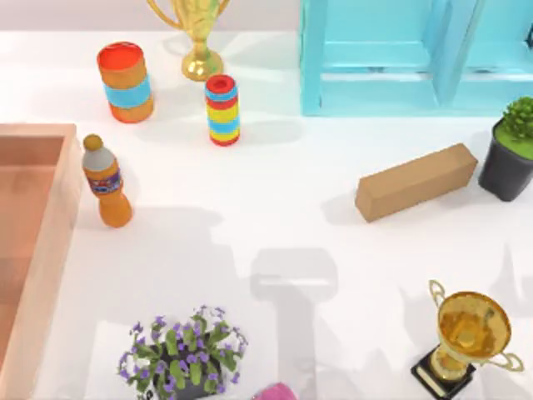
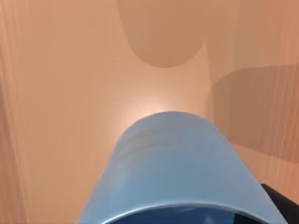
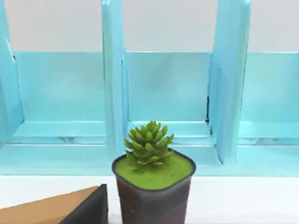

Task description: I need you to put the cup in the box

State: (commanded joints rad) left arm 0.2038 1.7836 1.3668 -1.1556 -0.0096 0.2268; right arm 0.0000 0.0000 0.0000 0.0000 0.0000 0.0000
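The blue cup looms close in the left wrist view, its rim nearest the camera and its body pointing away over the peach floor of the box. A dark bit of my left gripper's finger sits against the cup's side, so the gripper looks shut on it. Two shadows fall on the floor beyond the cup. In the top view the box lies at the table's left edge, its thick wall showing.
An orange bottle stands just right of the box. Behind are a banded can, a striped can, a gold trophy and a teal shelf. A brown block, a succulent pot, another trophy and a flower pot stand elsewhere.
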